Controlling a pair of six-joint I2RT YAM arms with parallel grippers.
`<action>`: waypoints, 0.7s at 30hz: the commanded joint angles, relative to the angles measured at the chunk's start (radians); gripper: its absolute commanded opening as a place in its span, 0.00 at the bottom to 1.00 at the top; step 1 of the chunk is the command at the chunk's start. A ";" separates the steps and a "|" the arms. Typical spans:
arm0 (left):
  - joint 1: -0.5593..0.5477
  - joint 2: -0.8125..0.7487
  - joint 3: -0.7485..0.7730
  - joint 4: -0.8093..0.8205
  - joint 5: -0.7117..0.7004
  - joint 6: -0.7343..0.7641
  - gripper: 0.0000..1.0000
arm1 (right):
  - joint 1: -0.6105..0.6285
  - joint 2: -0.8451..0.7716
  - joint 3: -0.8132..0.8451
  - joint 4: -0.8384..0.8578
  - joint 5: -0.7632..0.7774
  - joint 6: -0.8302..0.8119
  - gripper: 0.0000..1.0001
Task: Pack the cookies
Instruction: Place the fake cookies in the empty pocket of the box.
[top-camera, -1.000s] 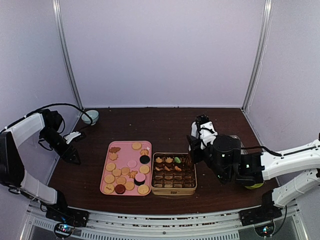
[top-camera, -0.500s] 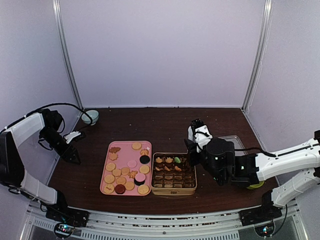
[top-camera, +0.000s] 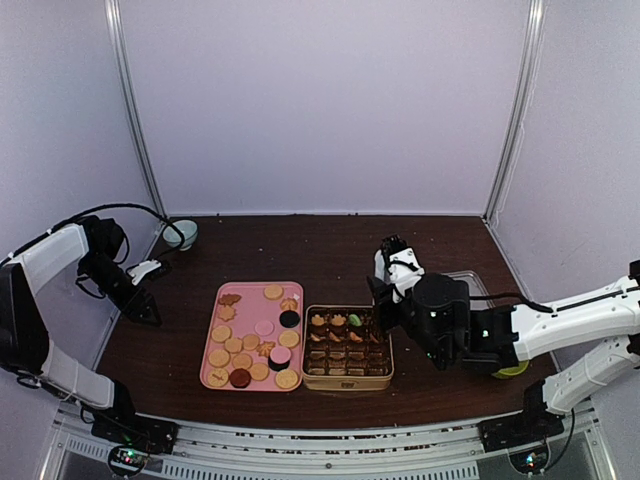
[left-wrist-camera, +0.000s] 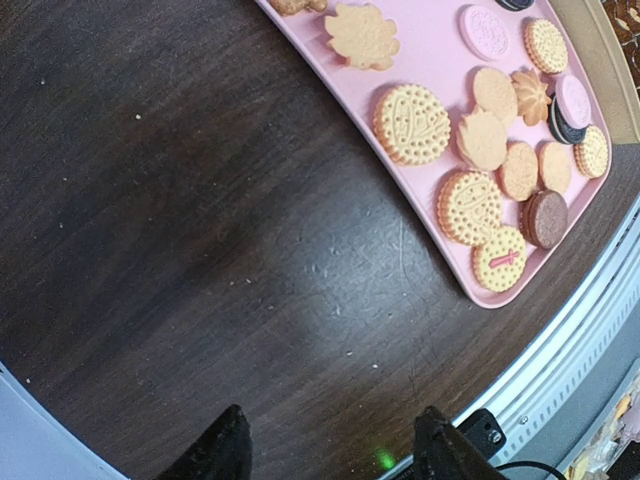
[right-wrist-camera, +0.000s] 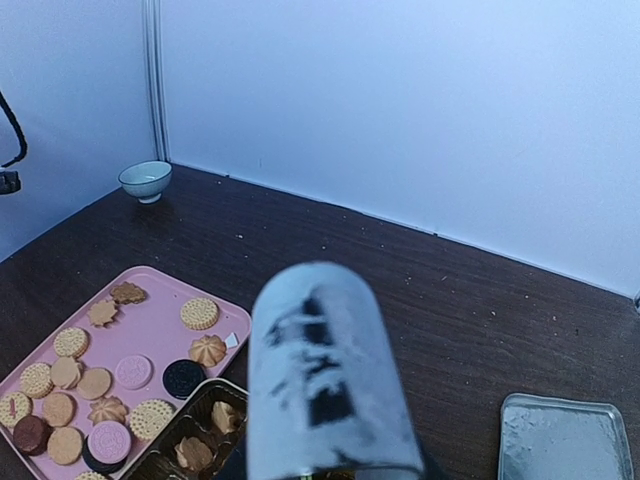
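Cookies (top-camera: 250, 343) lie on a pink tray (top-camera: 250, 300): round tan ones, some dark or pink, some flower-shaped. More cookies (top-camera: 337, 321) fill the far row of a gold box (top-camera: 303, 378) with brown compartments, right of the tray. My right gripper (top-camera: 390, 300) hovers over the box's far right corner, shut on metal tongs (top-camera: 401, 266). The tongs' rounded end (right-wrist-camera: 325, 370) fills the right wrist view and hides the jaws. My left gripper (top-camera: 140, 305) stands open and empty over bare table left of the tray. Its fingertips (left-wrist-camera: 225, 450) frame dark wood, with cookies (left-wrist-camera: 411, 123) beyond.
A small pale bowl (top-camera: 181, 233) sits at the back left corner. A silver lid (right-wrist-camera: 560, 440) lies flat on the table behind my right arm. A yellow-green object (top-camera: 510, 372) shows under the right forearm. Walls close in on three sides.
My right arm has moved only slightly left and lower, keeping the tongs at the box's far right corner. The left arm has barely moved.
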 joint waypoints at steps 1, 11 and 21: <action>0.008 -0.005 0.021 -0.002 0.022 -0.002 0.57 | -0.003 -0.025 0.032 0.003 0.003 -0.007 0.31; 0.008 -0.011 0.018 -0.002 0.021 0.000 0.57 | 0.013 -0.048 0.079 0.061 -0.017 -0.075 0.22; 0.009 -0.032 0.011 -0.011 0.017 0.003 0.57 | 0.105 0.307 0.453 0.154 -0.198 -0.122 0.21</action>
